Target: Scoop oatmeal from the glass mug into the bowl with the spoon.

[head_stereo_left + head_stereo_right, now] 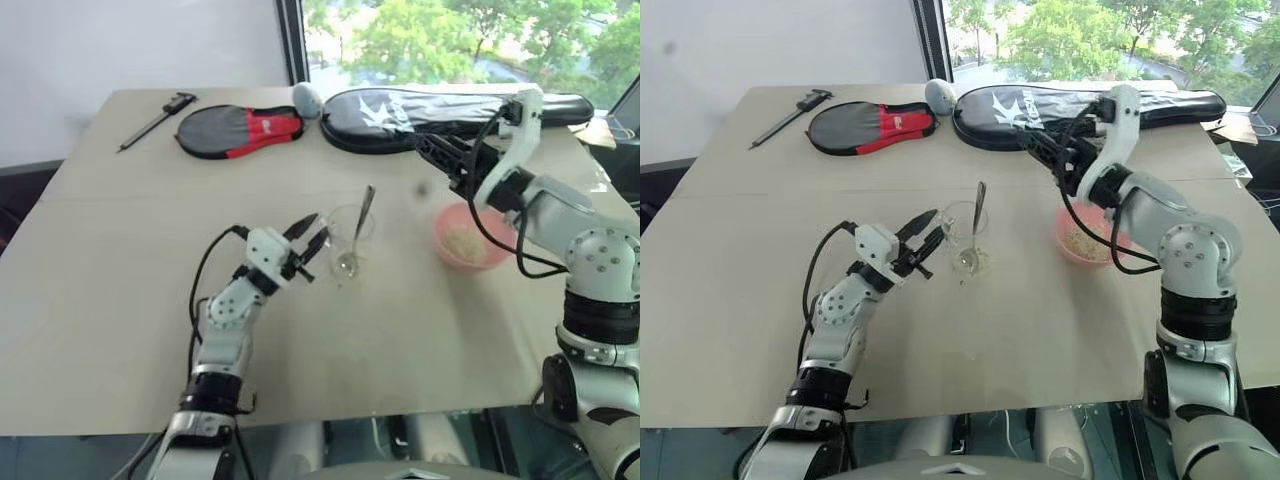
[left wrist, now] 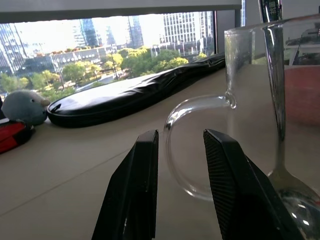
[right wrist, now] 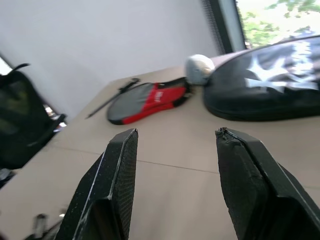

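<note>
The clear glass mug (image 1: 348, 238) stands mid-table with the silver spoon (image 1: 364, 212) leaning inside it, handle up. My left gripper (image 1: 318, 230) is open just left of the mug. In the left wrist view its fingers (image 2: 137, 180) are spread in front of the mug's handle (image 2: 172, 120), not touching it. To the right sits the pink bowl (image 1: 445, 222) with pale oatmeal (image 1: 463, 243) in it. My right gripper (image 1: 432, 155) hovers above and behind the bowl, open, with nothing between its fingers (image 3: 117, 165). I cannot tell whether flakes lie in the mug.
A black and red paddle case (image 1: 238, 130), a long black racket bag (image 1: 440, 108), a grey round object (image 1: 307, 97) and a black caliper-like tool (image 1: 158, 118) lie along the table's far side. The table's front edge (image 1: 330, 425) is near my arms.
</note>
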{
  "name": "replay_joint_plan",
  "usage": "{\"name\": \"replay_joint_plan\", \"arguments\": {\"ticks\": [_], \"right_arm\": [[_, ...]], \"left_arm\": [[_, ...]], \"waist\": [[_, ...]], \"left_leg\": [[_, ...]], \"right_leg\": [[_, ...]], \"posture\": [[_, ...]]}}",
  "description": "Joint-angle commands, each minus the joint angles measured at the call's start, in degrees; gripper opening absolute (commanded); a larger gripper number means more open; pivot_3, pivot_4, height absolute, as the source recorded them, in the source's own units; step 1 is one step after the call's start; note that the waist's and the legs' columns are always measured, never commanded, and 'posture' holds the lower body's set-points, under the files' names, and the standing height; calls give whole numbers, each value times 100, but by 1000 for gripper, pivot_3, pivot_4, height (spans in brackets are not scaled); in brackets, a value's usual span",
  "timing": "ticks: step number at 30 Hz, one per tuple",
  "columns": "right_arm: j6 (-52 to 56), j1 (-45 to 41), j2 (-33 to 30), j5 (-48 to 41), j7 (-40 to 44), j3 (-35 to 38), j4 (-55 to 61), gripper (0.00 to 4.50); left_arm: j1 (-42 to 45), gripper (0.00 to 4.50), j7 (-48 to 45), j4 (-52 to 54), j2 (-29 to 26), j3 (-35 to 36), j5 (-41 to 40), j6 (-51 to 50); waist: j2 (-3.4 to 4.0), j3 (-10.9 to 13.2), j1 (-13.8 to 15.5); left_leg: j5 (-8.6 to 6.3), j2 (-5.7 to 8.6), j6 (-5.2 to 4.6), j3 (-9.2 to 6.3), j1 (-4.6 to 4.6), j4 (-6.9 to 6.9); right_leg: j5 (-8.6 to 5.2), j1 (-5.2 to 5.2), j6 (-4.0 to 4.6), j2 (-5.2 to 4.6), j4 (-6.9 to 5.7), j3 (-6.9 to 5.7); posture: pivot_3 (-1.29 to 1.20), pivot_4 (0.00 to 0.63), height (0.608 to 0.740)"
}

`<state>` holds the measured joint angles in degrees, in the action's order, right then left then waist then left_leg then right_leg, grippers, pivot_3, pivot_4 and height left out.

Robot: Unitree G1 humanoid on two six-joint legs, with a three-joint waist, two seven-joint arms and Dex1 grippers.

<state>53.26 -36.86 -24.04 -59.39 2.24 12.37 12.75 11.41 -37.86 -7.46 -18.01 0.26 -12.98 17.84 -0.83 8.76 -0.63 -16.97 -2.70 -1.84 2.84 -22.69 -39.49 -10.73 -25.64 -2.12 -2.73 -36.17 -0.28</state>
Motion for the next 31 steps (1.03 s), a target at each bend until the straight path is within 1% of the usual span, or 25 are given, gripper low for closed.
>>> {"name": "replay_joint_plan", "arguments": {"ticks": [1,3,4,5,6,7,8,9,10,11,13,14,16,18,22,26,31], "right_arm": [[-651,424,-319,635,475,129,413,2488],[-996,723,-114,559,604,390,524,2488],[-1186,897,16,401,793,535,655,2488],[-1351,1240,-24,377,1199,551,918,2488],[-1512,1599,-168,536,1627,454,1174,2488],[-1627,1847,-286,680,1924,364,1337,3139],[-1746,2133,-401,831,2200,272,1499,3499],[-1822,2348,-446,890,2380,241,1599,3775],[-1916,2618,-482,968,2519,220,1685,4223],[-2100,2952,-580,1165,2759,141,1786,4500],[-2578,3729,-869,1725,3388,-118,1959,4500],[-2677,4089,-842,1767,3494,-117,1968,4500],[-2820,4505,-751,1836,3523,-63,1863,4500],[-3090,4766,-775,2112,3742,-72,1635,4500],[-3739,5133,-814,2626,4210,-137,1118,4500],[-4214,5270,-765,2922,4505,-169,675,4500],[-4421,5276,-732,3012,4633,-143,341,4500]], "left_arm": [[-528,1459,-231,1044,-410,199,-371,-432],[-875,1459,-340,1461,-628,280,-475,-493],[-1034,1725,-314,1673,-704,360,-562,-596],[-1242,2025,-257,1947,-776,465,-711,-779],[-1436,2205,-207,2186,-827,541,-851,-954],[-1563,2728,-175,2356,-855,592,-947,-1089],[-1738,3280,-176,2518,-896,620,-987,-1182],[-1888,3508,-186,2636,-927,633,-999,-1238],[-2076,3884,-176,2758,-946,671,-1030,-1311],[-2287,4422,-151,2882,-952,733,-1087,-1387],[-2738,4422,-45,3116,-929,855,-1157,-1564],[-3002,4422,8,3229,-910,896,-1158,-1640],[-3406,4422,143,3347,-886,951,-1038,-1745],[-3764,4422,315,3336,-845,982,-729,-1691],[-4208,4422,380,3285,-716,908,-529,-1543],[-4193,4422,423,3149,-619,812,-318,-1402],[-4155,4422,483,3100,-526,700,-113,-1291]], "waist": [[-1,-1,-3],[-1,-1,-7],[-1,-1,-11],[1,0,-8],[3,1,-1],[3,1,2],[5,2,2],[2,0,4],[-2,-2,-1],[-2,-3,-1],[-4,-4,1],[-5,-4,0],[-4,-3,-3],[-7,-2,-10],[-17,-3,-8],[-14,-2,9],[-15,-2,10]], "left_leg": [[0,0,0,0,-1,0],[-1,-1,0,-1,1,4],[-1,-3,0,-1,2,5],[-1,-4,0,-2,2,10],[-1,-6,0,-2,2,10],[-1,-7,0,-4,1,10],[-1,-7,0,-6,2,10],[-1,-6,-1,-5,4,9],[-1,-4,-1,-6,6,8],[-2,-5,-1,-6,13,8],[-2,-4,-1,-3,22,8],[-2,-4,-1,-3,23,9],[-2,-6,0,-1,28,9],[-2,-6,0,0,36,9],[-3,-7,1,3,109,8],[-3,-8,1,-2,107,8],[-3,-8,0,3,101,9]], "right_leg": [[0,-1,0,1,1,0],[-1,-1,0,1,3,0],[-1,0,0,2,7,-1],[-1,-1,0,3,8,-1],[-1,-2,0,5,7,-1],[-1,-2,0,4,8,-1],[-2,2,0,4,10,-4],[-1,1,0,1,9,1],[-1,5,-1,1,14,1],[-2,11,-1,1,17,3],[-4,17,-1,1,17,7],[-6,17,-1,2,17,7],[-12,19,8,4,17,8],[-23,19,9,6,15,16],[-34,84,-2,4,21,21],[-35,82,-2,2,21,21],[-35,80,-1,5,24,18]], "posture": [[0,150,740],[0,150,740],[0,150,740],[0,150,740],[0,150,740],[0,150,740],[0,150,740],[0,150,740],[0,150,740],[0,150,740],[0,150,740],[0,150,740],[0,150,740],[0,150,740],[0,150,740],[0,150,740],[0,150,740]]}}
